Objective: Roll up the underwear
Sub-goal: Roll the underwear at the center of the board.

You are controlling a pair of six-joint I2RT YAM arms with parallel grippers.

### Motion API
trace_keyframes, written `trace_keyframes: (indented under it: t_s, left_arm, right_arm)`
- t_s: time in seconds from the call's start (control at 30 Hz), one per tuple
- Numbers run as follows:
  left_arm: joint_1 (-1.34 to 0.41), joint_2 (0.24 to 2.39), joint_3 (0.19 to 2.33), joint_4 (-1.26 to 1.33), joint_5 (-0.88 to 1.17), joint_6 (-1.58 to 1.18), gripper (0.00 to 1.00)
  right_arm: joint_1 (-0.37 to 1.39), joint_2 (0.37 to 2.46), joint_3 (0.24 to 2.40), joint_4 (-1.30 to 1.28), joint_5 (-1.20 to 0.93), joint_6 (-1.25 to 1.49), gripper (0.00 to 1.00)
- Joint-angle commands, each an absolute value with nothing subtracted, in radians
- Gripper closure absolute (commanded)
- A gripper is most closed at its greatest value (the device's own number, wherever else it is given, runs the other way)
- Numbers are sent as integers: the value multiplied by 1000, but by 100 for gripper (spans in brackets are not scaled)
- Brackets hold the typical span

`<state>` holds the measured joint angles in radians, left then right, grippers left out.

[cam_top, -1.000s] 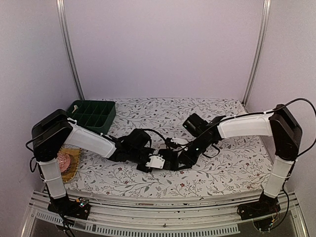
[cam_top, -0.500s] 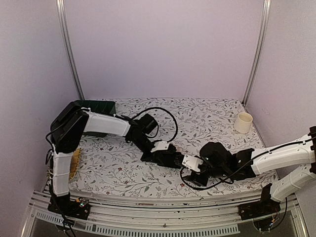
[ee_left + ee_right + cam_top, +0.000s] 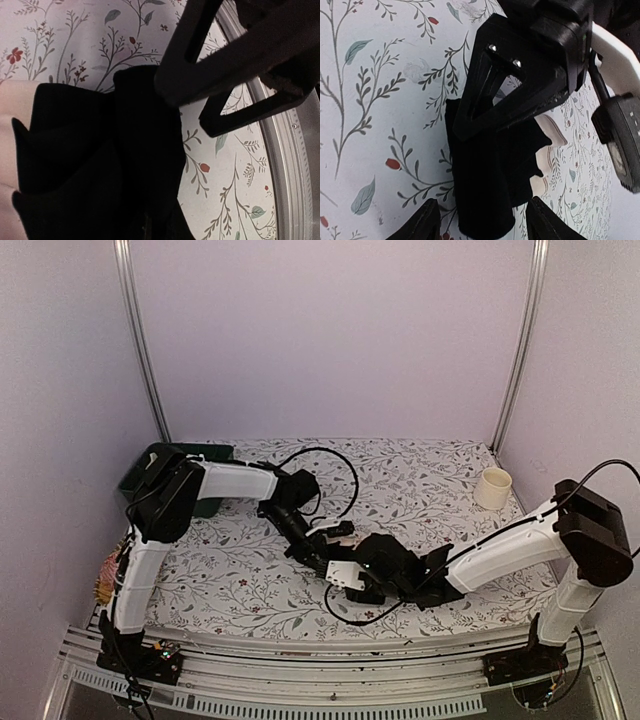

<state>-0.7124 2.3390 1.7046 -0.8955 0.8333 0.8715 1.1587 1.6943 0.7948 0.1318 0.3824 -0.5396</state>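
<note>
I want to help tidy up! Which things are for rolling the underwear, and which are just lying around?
For the job: the black underwear, the left gripper shut on it, the open right gripper.
Just lying about: the green tray, the cream cup.

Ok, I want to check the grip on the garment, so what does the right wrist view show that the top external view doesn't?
Only the right wrist view: the black underwear as a clear bunched shape, the left fingers shut on its upper part, the right fingers open either side of its lower end. Only the top external view: the left arm and right arm whole, the cream cup far right, the green tray far left. Both: the floral table cover and the fingers meeting near its front.
</note>
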Motion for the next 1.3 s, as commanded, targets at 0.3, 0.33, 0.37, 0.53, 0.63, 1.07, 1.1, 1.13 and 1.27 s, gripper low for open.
trace_keyframes:
  t_s: [0.3,0.33,0.37,0.53,0.63,1.07,1.1,1.13,1.27]
  left_arm:
    - [-665,2465,1784,-1133,870,911,100]
    - [-661,2469,1785,-1136,877,909,100]
    - [-659,2471,1789,-1141,884,913,100]
    - [-649,2482,1795,-1147,898,923,100]
    - [-647,2466,1792,-1136,888,924,88]
    - [-616,1995,1417,-726,726,884,30]
    - [-607,1946,1371,-678,716,884,29]
    - [-594,1905,1321,-628,719,884,28]
    - [-578,1759,1106,-398,666,895,29]
  right_arm:
    - [1135,1890,953,62,407,-691,49]
    - [1129,1894,957,53,405,-685,55]
    - [1123,1896,958,46,404,-678,62]
    - [1118,1904,970,9,370,-661,88]
    - [1113,1924,1016,-67,329,-642,96]
    - [1091,1967,1198,-435,10,-407,97]
    - [1083,1973,1202,-458,-17,-390,97]
    - [1078,1982,1233,-491,-54,-379,97]
    - [1048,2034,1312,-575,-187,-335,97]
